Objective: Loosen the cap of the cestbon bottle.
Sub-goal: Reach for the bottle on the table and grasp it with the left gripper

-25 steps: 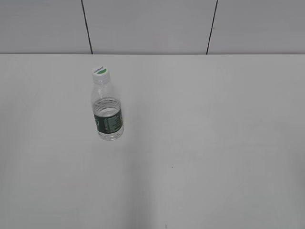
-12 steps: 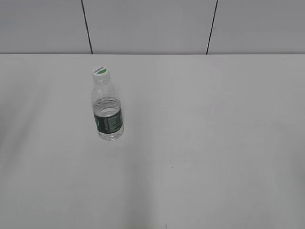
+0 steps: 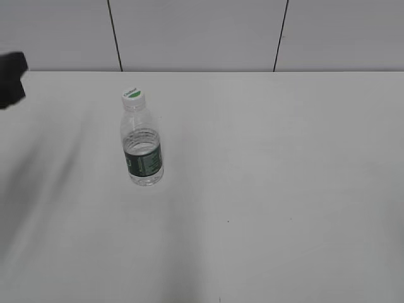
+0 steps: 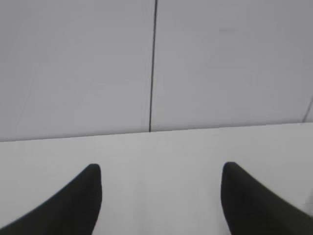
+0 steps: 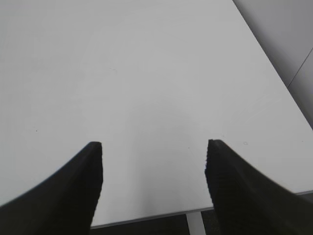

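**Cap untouched, both pincers empty**

While the cestbon bottle (image 3: 142, 142) stands upright on the white counter (image 3: 271, 189), left of centre in the exterior view, its white cap (image 3: 133, 96) sits fully seated and nothing grips it. A dark part of the left arm (image 3: 11, 78) shows at the frame's left edge, well apart from the bottle. The left pincer (image 4: 161, 196) is spread wide and empty; so is the right pincer (image 5: 154, 171). Judging from this, holding the bottle and twisting the cap both remain.
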Action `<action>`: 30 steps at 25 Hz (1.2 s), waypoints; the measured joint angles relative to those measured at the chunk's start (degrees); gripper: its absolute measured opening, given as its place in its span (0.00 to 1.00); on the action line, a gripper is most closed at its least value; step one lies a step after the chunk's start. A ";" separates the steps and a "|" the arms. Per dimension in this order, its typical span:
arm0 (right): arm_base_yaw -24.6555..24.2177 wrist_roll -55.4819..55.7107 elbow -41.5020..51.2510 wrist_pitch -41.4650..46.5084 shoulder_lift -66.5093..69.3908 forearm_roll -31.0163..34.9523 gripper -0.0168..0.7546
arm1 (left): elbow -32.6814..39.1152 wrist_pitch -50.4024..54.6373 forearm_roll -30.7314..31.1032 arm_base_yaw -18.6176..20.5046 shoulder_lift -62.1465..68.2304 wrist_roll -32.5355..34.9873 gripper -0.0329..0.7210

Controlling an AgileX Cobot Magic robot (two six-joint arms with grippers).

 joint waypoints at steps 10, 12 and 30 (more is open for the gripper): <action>0.00 0.00 0.00 0.00 0.00 0.00 0.68 | 8.88 -15.67 27.05 -1.88 12.47 -19.15 0.65; 0.00 0.00 0.00 0.00 0.00 0.00 0.68 | 8.88 -18.45 32.06 -1.88 16.19 -19.78 0.65; 0.00 0.00 0.00 0.00 0.00 0.00 0.68 | 5.97 -31.77 36.43 -1.88 36.71 -20.15 0.82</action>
